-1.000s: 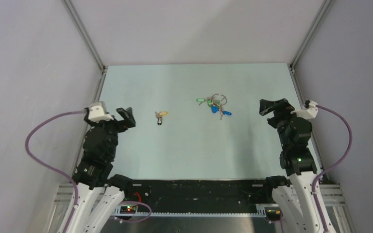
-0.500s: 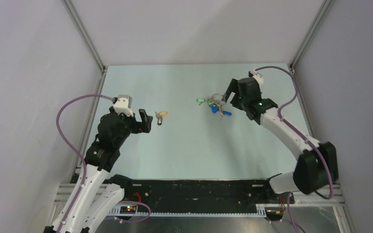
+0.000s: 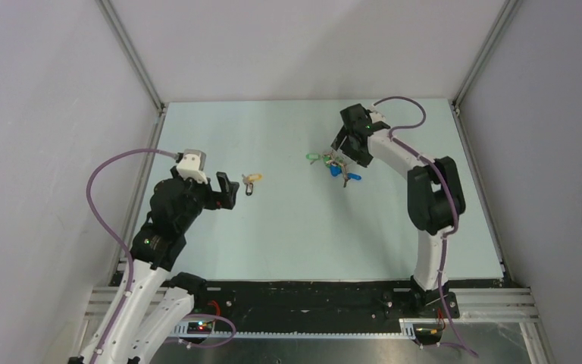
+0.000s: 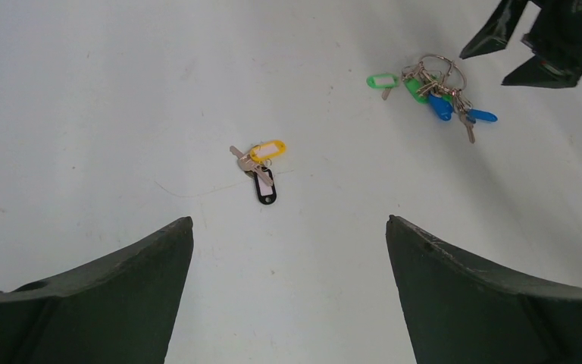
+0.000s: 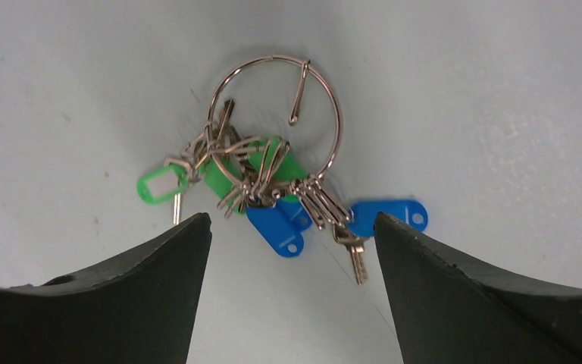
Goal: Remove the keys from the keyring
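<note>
The keyring [image 5: 339, 136], a thin silver wire ring, lies flat on the table. The keys [image 5: 276, 226], with blue and green plastic heads, bunch at its lower edge on small loops. In the top view this bunch of keys [image 3: 338, 166] lies right of centre at the back of the table. My right gripper [image 5: 292, 218] hovers just over it, open, fingers on either side of the blue heads and gripping nothing. My left gripper [image 4: 289, 220] is open and empty, well to the left [image 3: 227, 189]. The left wrist view shows the keys [image 4: 433, 97] far off.
A small yellow-and-black tagged piece [image 3: 251, 183] with short keys lies on the pale green table [image 3: 295, 235], just ahead of my left gripper [image 4: 261, 168]. Grey walls with metal corner posts close in the table on three sides.
My right arm has swung from the table's right edge to over the key bunch, its jaws narrowing slightly. My left arm reached forward toward the yellow-tagged piece, then held still.
</note>
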Action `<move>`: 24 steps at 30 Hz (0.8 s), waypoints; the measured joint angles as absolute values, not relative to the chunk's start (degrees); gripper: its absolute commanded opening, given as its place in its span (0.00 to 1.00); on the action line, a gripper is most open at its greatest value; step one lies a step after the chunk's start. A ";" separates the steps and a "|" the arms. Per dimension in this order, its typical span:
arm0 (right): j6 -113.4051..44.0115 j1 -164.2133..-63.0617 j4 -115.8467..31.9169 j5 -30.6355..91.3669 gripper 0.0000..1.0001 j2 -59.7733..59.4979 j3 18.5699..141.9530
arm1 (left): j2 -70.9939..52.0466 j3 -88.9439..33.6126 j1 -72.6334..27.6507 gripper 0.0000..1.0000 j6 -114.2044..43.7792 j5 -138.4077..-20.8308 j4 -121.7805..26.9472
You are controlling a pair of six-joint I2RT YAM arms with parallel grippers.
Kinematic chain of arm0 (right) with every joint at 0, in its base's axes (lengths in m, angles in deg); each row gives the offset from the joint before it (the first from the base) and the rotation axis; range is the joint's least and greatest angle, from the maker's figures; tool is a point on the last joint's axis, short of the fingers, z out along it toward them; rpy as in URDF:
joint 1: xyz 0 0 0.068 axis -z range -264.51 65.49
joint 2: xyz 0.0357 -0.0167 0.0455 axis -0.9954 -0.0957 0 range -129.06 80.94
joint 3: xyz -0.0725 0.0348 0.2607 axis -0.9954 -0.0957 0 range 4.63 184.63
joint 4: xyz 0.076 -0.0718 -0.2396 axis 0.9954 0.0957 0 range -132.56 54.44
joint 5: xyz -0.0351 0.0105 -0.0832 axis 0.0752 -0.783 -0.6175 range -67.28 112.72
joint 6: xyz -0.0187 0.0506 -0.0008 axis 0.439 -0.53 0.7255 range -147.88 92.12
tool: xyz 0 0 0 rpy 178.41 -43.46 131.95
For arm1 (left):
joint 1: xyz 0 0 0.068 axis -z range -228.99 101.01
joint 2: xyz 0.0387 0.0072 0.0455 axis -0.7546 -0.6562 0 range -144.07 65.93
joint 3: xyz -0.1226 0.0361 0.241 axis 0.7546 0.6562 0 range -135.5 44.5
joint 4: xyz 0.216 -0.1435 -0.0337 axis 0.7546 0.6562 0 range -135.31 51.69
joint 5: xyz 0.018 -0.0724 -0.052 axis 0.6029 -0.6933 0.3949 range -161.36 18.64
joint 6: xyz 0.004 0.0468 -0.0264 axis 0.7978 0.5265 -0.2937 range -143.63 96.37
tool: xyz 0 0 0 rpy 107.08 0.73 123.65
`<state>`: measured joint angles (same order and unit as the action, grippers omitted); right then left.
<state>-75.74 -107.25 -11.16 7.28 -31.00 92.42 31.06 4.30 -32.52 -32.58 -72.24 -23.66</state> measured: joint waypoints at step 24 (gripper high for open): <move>-80.31 -105.24 -11.60 9.29 0.00 -38.01 90.82 | 31.50 4.30 -32.54 1.00 -32.36 -72.92 -23.55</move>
<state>-80.31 -105.24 -11.60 9.29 -38.01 90.82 31.50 4.30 -32.54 -32.36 -72.92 -23.55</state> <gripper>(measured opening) 0.017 0.996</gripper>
